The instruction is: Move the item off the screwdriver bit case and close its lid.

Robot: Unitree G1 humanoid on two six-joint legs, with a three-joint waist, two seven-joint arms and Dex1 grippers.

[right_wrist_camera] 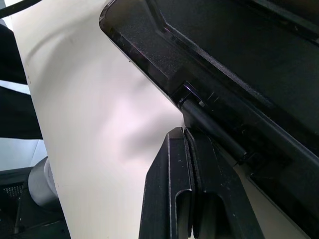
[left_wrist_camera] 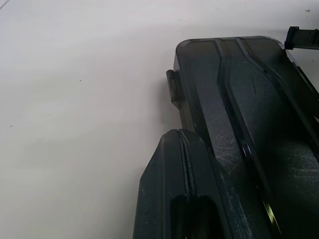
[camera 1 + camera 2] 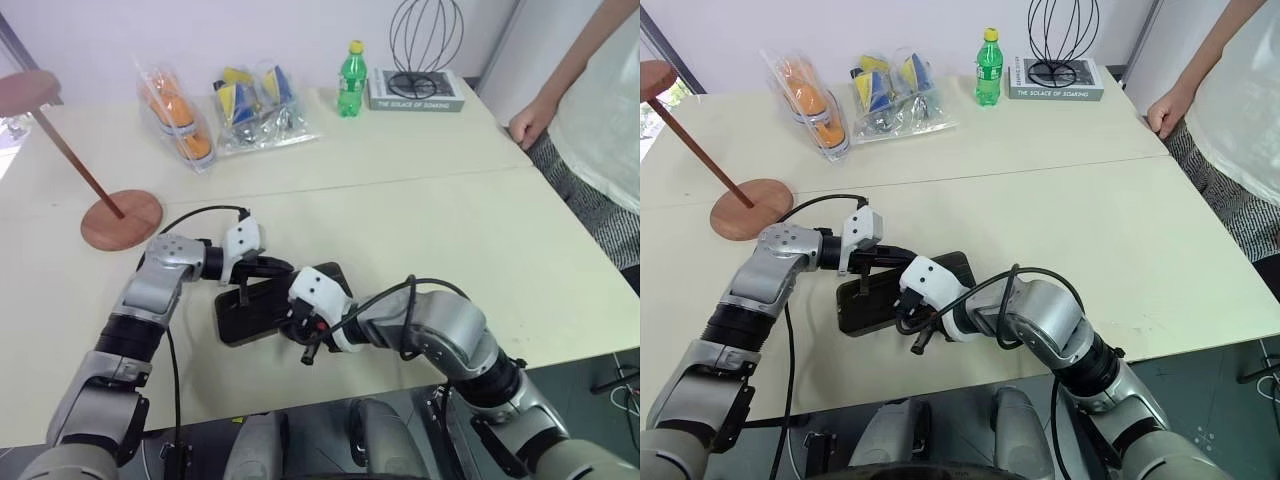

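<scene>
Dark grey, the screwdriver bit case lies flat and long across the counter between both pinched-together tools, left tool at its far edge, right tool at its near edge, with the lid down.

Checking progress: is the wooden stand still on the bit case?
Off. The wooden stand sits on the table, apart from the bit case.
</scene>
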